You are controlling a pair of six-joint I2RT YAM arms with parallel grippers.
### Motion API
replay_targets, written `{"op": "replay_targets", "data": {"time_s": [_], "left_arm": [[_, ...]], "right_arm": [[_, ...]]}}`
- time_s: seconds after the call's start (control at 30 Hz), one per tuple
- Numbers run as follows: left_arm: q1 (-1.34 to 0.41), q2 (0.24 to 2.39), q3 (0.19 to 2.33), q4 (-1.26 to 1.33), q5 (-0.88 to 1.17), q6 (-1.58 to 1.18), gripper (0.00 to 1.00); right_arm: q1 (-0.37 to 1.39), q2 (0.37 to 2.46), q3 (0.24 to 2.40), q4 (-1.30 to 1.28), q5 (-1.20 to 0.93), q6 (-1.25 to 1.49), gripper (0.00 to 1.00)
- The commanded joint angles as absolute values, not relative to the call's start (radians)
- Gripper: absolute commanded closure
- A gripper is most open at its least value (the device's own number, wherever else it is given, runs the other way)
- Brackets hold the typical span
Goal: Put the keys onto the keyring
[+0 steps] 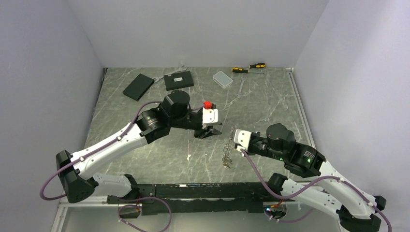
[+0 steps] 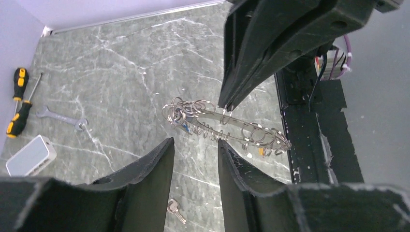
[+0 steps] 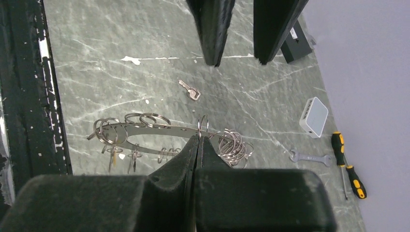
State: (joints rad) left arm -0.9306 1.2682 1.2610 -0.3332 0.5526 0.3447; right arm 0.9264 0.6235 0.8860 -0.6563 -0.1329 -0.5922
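Observation:
The keyring is a flat dark metal loop strung with many small wire rings, and it hangs well above the marble table. My right gripper is shut on it, pinching it at a small ring on its upper edge. A few keys hang from it, one with a yellow tag and one with a blue tag. One plain silvery key lies loose on the table. My left gripper hovers open above that key, close beside the keyring, with nothing between its fingers.
At the back of the table lie two yellow-handled screwdrivers, a white plastic box, a small wrench and two black boxes. A black rail runs along the near edge.

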Motion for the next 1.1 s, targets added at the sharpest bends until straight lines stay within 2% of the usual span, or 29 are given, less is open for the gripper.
{"op": "replay_targets", "data": {"time_s": [0.0, 0.77, 0.97, 1.07], "left_arm": [[-0.962, 1.284, 1.269, -0.350, 0.589, 0.477, 0.57], [-1.006, 1.330, 1.255, -0.316, 0.572, 0.554, 0.65], [-1.013, 1.332, 1.250, -0.304, 0.560, 0.571, 0.78], [-1.014, 1.334, 1.249, -0.297, 0.559, 0.579, 0.87]], "right_arm": [[0.931, 0.633, 0.947, -0.575, -0.164, -0.602, 1.00], [0.931, 0.665, 0.970, -0.526, -0.188, -0.599, 1.00], [0.931, 0.671, 0.969, -0.517, -0.192, -0.598, 1.00], [0.931, 0.675, 0.968, -0.518, -0.194, -0.601, 1.00]]}}
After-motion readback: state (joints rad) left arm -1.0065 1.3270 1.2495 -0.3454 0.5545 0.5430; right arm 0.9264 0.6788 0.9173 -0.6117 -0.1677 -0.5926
